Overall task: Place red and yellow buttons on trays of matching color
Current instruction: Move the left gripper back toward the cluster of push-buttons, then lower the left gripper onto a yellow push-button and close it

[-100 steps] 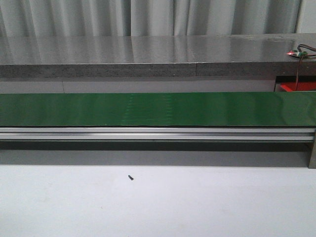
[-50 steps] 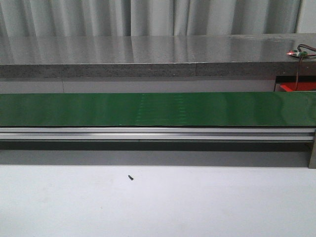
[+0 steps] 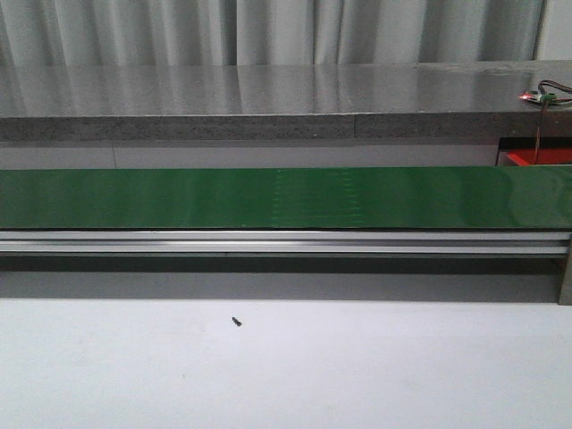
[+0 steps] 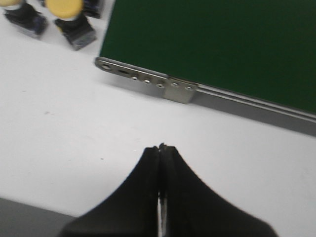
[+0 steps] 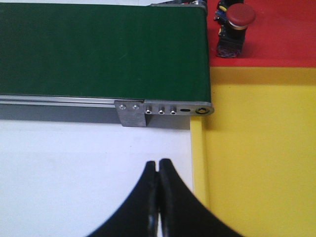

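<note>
My left gripper [image 4: 161, 147] and right gripper [image 5: 157, 163] are both closed on nothing, above the white table [image 3: 357, 375]. Further, the green belt [image 3: 286, 198] carries no button. One red button [image 5: 236, 25] stands on the red tray [image 5: 286, 29]; the yellow tray [image 5: 261, 158] is bare; yellow buttons [image 4: 69, 19] wait beside the belt end. I judge my left arm is moving; next needs opening and reaching.

Belt [image 3: 286, 197] runs left to right across table [image 3: 286, 366], shelf [image 3: 268, 98] behind it. Small screw [image 3: 237, 321] lies on table, nearer than belt. Circuit board [image 3: 539, 96] on shelf, far right.
</note>
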Robot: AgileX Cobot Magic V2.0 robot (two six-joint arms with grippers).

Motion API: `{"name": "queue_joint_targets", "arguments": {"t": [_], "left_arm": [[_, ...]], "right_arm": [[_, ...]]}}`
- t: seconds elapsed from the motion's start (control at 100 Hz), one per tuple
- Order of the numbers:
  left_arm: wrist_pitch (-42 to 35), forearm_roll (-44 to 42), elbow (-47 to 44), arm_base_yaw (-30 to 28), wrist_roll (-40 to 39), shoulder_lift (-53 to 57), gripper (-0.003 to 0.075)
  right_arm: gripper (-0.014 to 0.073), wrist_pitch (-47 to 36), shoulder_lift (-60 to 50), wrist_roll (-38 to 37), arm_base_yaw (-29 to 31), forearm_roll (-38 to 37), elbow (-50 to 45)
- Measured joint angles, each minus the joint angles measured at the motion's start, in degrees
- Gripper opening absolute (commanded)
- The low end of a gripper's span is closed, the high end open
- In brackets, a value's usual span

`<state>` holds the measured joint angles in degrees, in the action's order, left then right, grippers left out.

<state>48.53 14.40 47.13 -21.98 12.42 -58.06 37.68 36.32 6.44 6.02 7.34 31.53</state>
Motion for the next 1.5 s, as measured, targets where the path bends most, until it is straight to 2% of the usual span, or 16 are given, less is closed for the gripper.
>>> {"name": "queue_joint_targets", "arguments": {"t": [0.1, 0.3, 0.37, 0.53, 0.96, 1.5], "left_arm": [[-0.08, -0.78, 1.9, -3.98, 0.0, -1.07, 0.0115], [-0.82, -1.14, 6.34, -8.99, 0.0, -5.62, 0.0524], [-1.21, -1.14, 8.14, -9.59, 0.0, -7.67, 0.0584], [-1.3, -1.26, 12.99, -9.81, -0.13, -13.03, 0.0586], [-0.16, -5.87, 26.61, -9.81, -9.38, -30.86, 0.0586], [-3.04, -6.68, 35.12, -9.81, -9.72, -47.9, 0.0586]], "right_arm": [[-0.0066, 0.0, 0.0, 0.0, 0.0, 0.0, 0.0], [-0.0066, 0.0, 0.0, 0.0, 0.0, 0.0, 0.0], [-0.0066, 0.0, 0.0, 0.0, 0.0, 0.0, 0.0], [-0.0066, 0.0, 0.0, 0.0, 0.0, 0.0, 0.0], [-0.0066, 0.0, 0.0, 0.0, 0.0, 0.0, 0.0], [-0.0066, 0.0, 0.0, 0.0, 0.0, 0.0, 0.0]]}}
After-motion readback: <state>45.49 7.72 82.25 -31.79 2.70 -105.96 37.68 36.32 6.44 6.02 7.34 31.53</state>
